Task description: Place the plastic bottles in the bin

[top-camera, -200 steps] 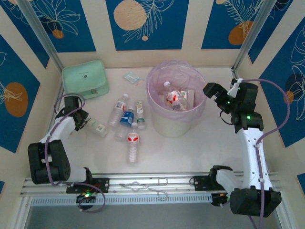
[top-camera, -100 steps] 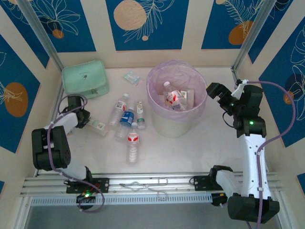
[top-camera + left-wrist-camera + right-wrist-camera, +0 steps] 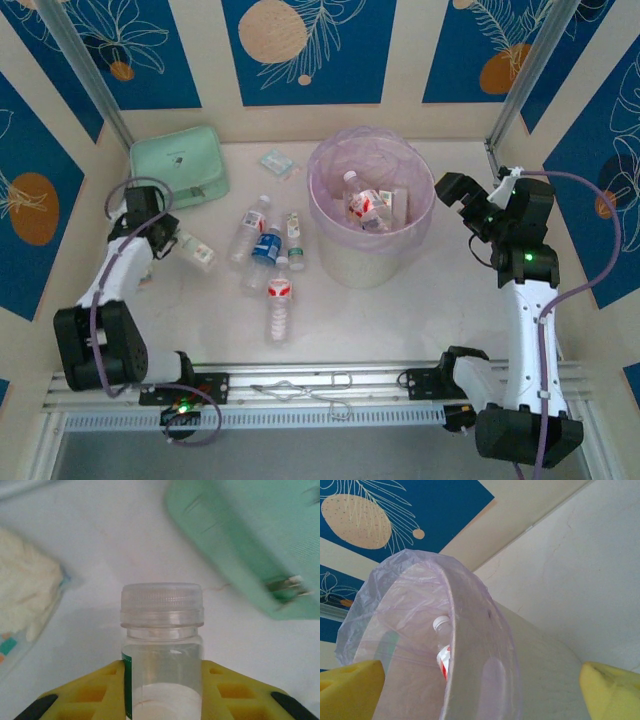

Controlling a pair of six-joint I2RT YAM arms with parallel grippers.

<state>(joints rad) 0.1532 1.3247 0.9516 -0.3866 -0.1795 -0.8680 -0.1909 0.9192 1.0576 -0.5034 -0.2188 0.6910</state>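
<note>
Left gripper (image 3: pixel 166 240) pinched the white-capped bottle (image 3: pixel 162 640) below its neck, right gripper (image 3: pixel 448 192) gaped wide by the bin (image 3: pixel 360 265); a high lift over its rim looked wisest.

Fixed overhead, wrist views close, bin (image 3: pixel 368 262) shared

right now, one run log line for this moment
left gripper: shut on plastic bottle | right gripper: open, beside bin | table: loose bottles

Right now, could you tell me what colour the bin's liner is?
Translucent pink; the liner shows best in the top external view.
</note>
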